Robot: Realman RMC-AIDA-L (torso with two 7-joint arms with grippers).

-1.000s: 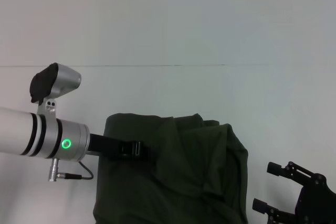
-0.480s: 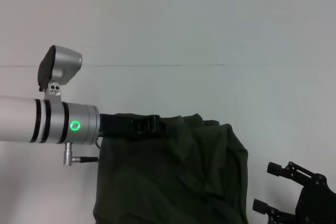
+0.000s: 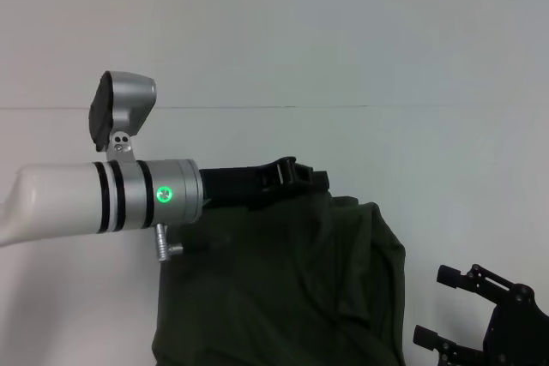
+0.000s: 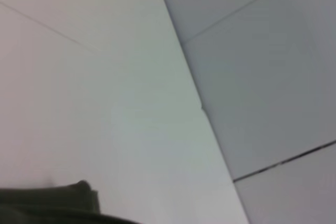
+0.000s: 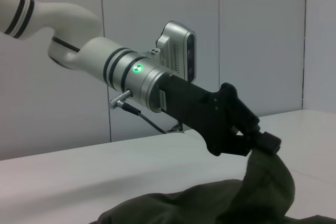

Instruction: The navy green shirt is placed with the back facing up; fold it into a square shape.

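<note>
The navy green shirt (image 3: 283,289) lies bunched on the white table at the near middle, running off the head view's lower edge. My left gripper (image 3: 316,179) is at the shirt's far edge, shut on a fold of the cloth. In the right wrist view that gripper (image 5: 264,141) is raised off the table, with the shirt (image 5: 262,182) hanging from its fingertips. A strip of the shirt (image 4: 47,203) shows in the left wrist view. My right gripper (image 3: 436,306) rests open at the near right, beside the shirt and apart from it.
The white table (image 3: 343,40) stretches far and wide around the shirt, with a thin seam line (image 3: 386,106) across it. A grey panelled wall (image 5: 252,35) stands behind the table in the right wrist view.
My left arm has moved away from me and to the right. It has risen, pulling the shirt's far left edge up with it. The right gripper has stayed still.
</note>
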